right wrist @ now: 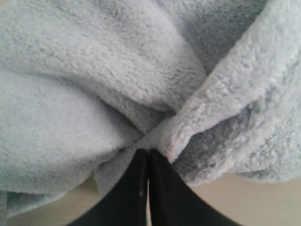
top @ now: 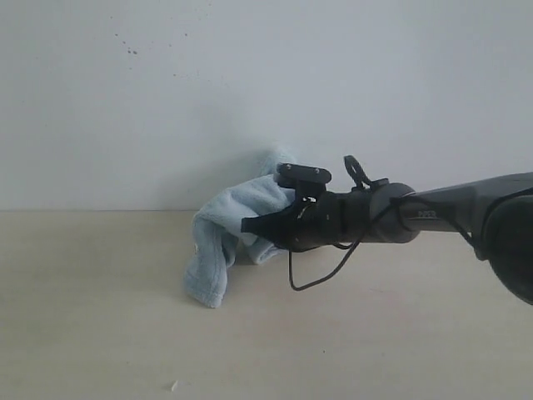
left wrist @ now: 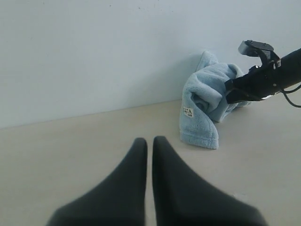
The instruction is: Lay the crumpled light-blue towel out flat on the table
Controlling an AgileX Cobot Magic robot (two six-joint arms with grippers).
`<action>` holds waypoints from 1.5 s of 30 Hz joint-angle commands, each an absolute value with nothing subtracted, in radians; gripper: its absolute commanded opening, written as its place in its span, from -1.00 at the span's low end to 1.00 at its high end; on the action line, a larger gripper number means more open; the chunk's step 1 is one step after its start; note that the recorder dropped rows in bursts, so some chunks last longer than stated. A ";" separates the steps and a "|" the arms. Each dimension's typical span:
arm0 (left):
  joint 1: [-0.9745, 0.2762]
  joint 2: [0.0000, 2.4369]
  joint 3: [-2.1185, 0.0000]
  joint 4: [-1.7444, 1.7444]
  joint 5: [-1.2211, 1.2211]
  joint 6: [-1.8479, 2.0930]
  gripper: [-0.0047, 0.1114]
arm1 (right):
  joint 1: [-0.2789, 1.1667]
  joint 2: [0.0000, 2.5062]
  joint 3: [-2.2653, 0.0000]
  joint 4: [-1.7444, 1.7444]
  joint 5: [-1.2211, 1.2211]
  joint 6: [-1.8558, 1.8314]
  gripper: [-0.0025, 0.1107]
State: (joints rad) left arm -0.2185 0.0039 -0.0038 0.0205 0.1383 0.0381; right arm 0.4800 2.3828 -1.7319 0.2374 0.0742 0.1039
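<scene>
The crumpled light-blue towel (top: 218, 229) is bunched near the wall, part of it lifted and one fold drooping to the beige table (top: 100, 317). My right gripper (top: 246, 223) reaches in from the right and is shut on a fold of it. In the right wrist view the fleecy towel (right wrist: 94, 70) fills the frame, with the right gripper (right wrist: 149, 151) pinched at a hemmed fold. In the left wrist view the left gripper (left wrist: 149, 140) is shut with nothing in it, held up over the table (left wrist: 70, 141), well short of the towel (left wrist: 204, 103). It is out of the exterior view.
A white wall (top: 250, 83) stands right behind the towel. A black cable loop (top: 316, 279) hangs under the right arm. A small white scrap (top: 174, 386) lies near the table's front. The towel carries a small white label (left wrist: 187, 111).
</scene>
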 commanded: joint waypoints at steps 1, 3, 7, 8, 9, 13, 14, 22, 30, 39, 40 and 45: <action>-0.222 0.000 0.000 0.018 0.127 0.030 -0.85 | 0.492 2.330 -1.732 0.225 0.144 -0.005 -0.96; -0.222 0.000 0.000 0.018 0.127 0.030 -0.85 | 0.501 2.296 -1.714 0.225 0.151 -0.078 -0.96; -0.222 0.000 0.000 0.018 0.127 0.030 -0.85 | 0.509 2.215 -1.635 0.225 0.145 -0.126 -0.96; -0.222 0.000 0.000 0.018 0.127 0.030 -0.85 | 0.507 2.200 -1.618 0.224 0.145 -0.132 -0.96; -0.222 0.000 0.000 0.018 0.127 0.030 -0.85 | 0.504 2.189 -1.605 0.221 0.139 -0.141 -0.96; -0.222 0.000 0.000 0.018 0.127 0.030 -0.85 | 0.494 2.186 -1.587 0.221 0.069 -0.150 -0.94; -0.222 0.000 0.000 0.018 0.127 0.030 -0.85 | 0.494 2.190 -1.587 0.221 0.048 -0.148 -0.88; -0.222 0.000 0.000 0.018 0.127 0.030 -0.85 | 0.485 2.270 -1.651 0.228 -0.033 -0.072 -0.02; -0.222 0.000 0.000 0.018 0.127 0.030 -0.85 | 0.469 2.423 -1.861 0.237 0.000 0.000 -0.25; -0.222 0.000 0.000 0.018 0.127 0.030 -0.85 | 0.462 2.413 -1.896 0.226 0.171 -0.087 -0.96; -0.222 0.000 0.000 0.018 0.127 0.030 -0.85 | 0.462 2.397 -1.874 0.226 0.165 -0.100 -0.96; -0.222 0.000 0.000 0.018 0.127 0.030 -0.85 | 0.462 2.255 -1.642 0.226 0.061 -0.144 -0.96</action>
State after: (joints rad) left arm -0.2185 0.0039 -0.0038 0.0205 0.1383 0.0381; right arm 0.4664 2.3221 -1.7260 0.2313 0.1100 -0.1256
